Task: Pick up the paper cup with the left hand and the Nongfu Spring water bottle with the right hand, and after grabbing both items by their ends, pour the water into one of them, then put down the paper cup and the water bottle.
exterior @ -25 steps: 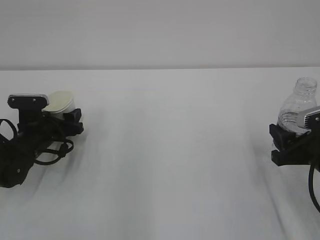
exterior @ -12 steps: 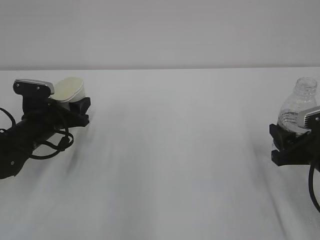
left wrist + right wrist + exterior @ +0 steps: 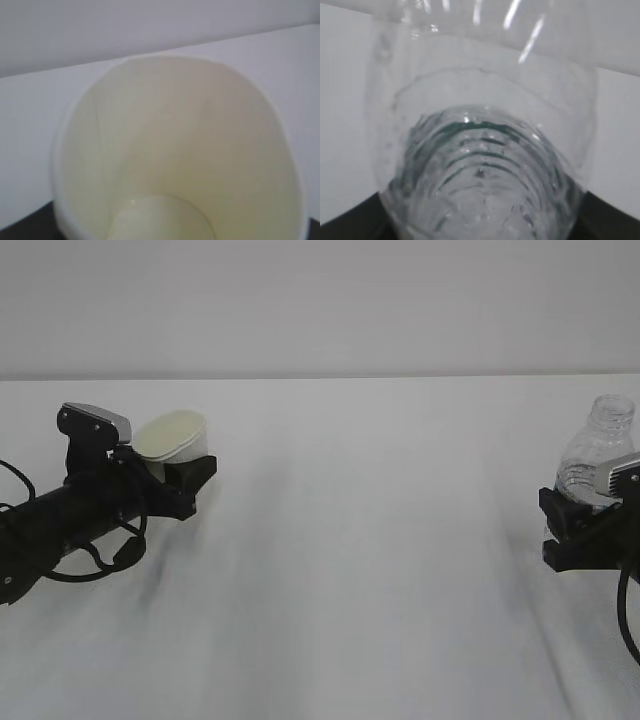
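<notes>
1. Exterior view: the left hand (image 3: 175,478) reaches in from the left edge over the white table (image 3: 360,570), its black jaws clamped on the lower part of the paper cup (image 3: 172,438). The cup is tilted, its cream inside facing the camera and its rim leaning left. A grey camera block (image 3: 94,422) sits just behind the cup.
2. Exterior view: at the right edge, the right hand (image 3: 575,525) is clenched round the body of the Nongfu Spring water bottle (image 3: 598,455). The bottle stands near upright with a slight lean; its open neck is uppermost.
3. Left wrist view: the paper cup (image 3: 175,150) fills the frame, mouth towards the lens, inside dry. Jaws show only as dark corners.
4. Right wrist view: the ribbed bottle (image 3: 480,170) fills the frame, held between dark jaw edges at the bottom corners.
</notes>
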{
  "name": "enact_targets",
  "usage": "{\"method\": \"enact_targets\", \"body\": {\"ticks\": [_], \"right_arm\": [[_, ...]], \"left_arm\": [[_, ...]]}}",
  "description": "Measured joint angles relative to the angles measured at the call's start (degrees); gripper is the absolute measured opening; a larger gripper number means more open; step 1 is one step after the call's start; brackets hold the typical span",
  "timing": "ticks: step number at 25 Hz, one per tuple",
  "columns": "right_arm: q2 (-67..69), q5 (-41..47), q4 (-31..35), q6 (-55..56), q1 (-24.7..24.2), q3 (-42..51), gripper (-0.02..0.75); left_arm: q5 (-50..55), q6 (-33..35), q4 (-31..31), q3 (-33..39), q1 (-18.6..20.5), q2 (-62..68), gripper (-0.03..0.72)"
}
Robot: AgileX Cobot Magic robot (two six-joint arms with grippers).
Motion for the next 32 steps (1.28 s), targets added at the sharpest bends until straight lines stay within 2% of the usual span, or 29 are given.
{"method": "enact_targets", "body": {"ticks": [13, 17, 25, 29, 32], "right_arm": [[0.0, 0.0, 0.0, 0.0, 0.0, 0.0, 0.456], [0.0, 0.0, -0.36, 0.0, 0.0, 0.0, 0.456], [0.0, 0.0, -1.76, 0.0, 0.0, 0.0, 0.456], [0.0, 0.0, -2.12, -0.1, 0.0, 0.0, 0.456], [0.0, 0.0, -2.12, -0.1, 0.0, 0.0, 0.456]], "left_arm": [[-0.1, -9.56, 20.08, 0.36, -0.5, -0.11, 0.445], [-0.1, -10.18, 21.67, 0.36, -3.35, -0.11, 0.444], [-0.1, -12.53, 22.69, -2.96, -12.89, -0.11, 0.444], [-0.21, -15.07, 23.45, -6.05, -15.4, -0.11, 0.444], [-0.21, -16.42, 24.95, -7.63, -15.76, -0.11, 0.443]]}}
